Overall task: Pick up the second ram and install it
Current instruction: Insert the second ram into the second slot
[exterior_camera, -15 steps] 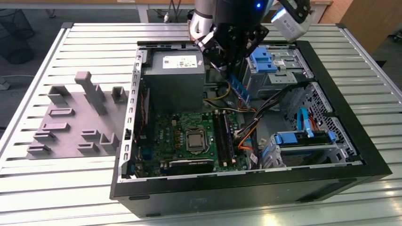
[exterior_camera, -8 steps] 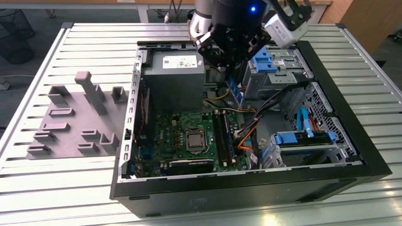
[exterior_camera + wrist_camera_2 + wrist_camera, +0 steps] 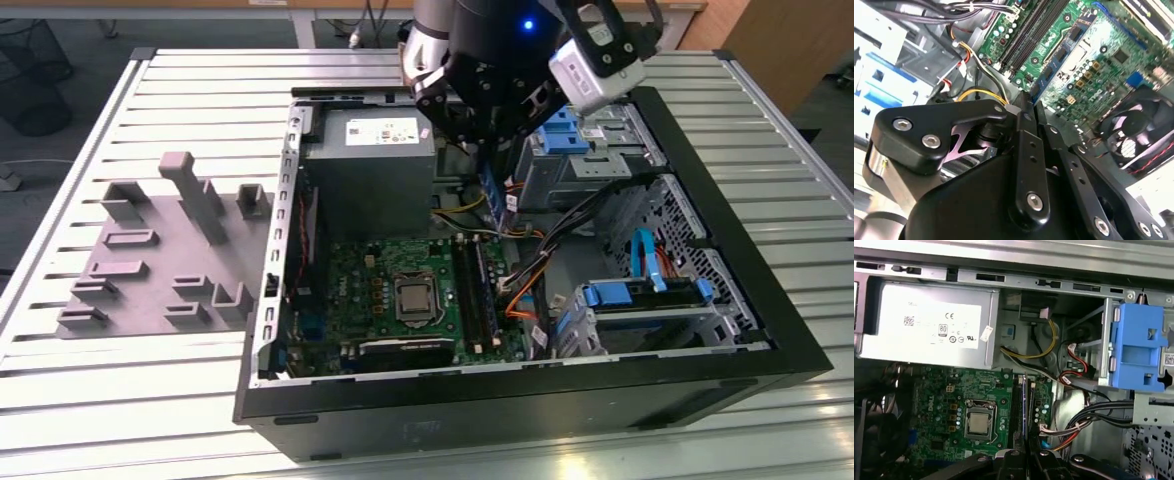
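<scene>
**Second ram held over the open case**

Second ram (image 3: 494, 192) hangs edge-down from my gripper (image 3: 491, 128) in the exterior view — a thin blue stick pinched between the black fingers (image 3: 461, 105), its lower end above the motherboard (image 3: 400, 290) and not yet in a slot. In the second wrist view the jaws are pressed together on the stick's top edge, and the blue board (image 3: 1051, 75) runs away from the fingertips toward the long black memory slots (image 3: 1026, 35). In the first wrist view I see the stick as a narrow blue line (image 3: 1024, 405) directly over the slots (image 3: 1016, 407), just beside the processor socket (image 3: 977, 421).

Farther out sits the grey power supply (image 3: 370, 170) with its pale label, at the far end of the computer case (image 3: 534, 405). Blue drive brackets (image 3: 641, 290) fill the side toward the exterior view's right. Beyond the case wall, toward the exterior view's left, a grey fixture plate (image 3: 160, 260) with upright blocks rests on the slatted metal table (image 3: 80, 400) — well apart from the gripper.
</scene>
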Available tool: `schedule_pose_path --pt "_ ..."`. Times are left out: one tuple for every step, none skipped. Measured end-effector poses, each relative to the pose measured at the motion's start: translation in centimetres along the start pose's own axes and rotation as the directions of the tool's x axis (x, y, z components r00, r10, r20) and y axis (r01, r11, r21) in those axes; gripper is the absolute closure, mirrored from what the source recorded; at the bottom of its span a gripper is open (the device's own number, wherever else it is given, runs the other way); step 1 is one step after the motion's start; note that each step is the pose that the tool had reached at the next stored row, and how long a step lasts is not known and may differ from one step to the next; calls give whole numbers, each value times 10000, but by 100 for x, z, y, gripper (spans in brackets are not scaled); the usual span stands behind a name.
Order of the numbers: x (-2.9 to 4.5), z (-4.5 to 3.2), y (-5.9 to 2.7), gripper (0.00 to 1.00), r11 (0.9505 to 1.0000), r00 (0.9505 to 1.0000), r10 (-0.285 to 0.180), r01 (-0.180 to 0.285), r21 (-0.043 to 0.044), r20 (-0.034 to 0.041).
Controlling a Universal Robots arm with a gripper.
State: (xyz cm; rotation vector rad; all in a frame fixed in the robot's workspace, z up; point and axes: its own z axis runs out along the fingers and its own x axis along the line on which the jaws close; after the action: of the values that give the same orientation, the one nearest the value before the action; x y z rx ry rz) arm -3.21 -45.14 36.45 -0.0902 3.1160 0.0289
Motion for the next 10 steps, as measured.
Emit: schedule_pose_path --pt "0 8 0 86 9998 9998 179 -179 3 4" --pt "0 16 0 86 9993 9993 365 -365 9 7" --pt "0 24 0 86 9985 9985 539 -539 14 9" --pt "1 31 -2 86 9978 9978 662 -662 15 12" --pt "2 37 -14 86 9975 9975 706 -706 20 12" --pt "4 45 -30 86 9974 9974 719 -719 20 13" --pt "4 54 -44 86 9974 9974 725 -725 19 13" --pt "5 62 -55 86 9973 9973 729 -729 18 13" --pt "6 71 -62 86 9973 9973 730 -730 16 14" --pt "6 80 -70 86 9973 9973 730 -730 18 13"
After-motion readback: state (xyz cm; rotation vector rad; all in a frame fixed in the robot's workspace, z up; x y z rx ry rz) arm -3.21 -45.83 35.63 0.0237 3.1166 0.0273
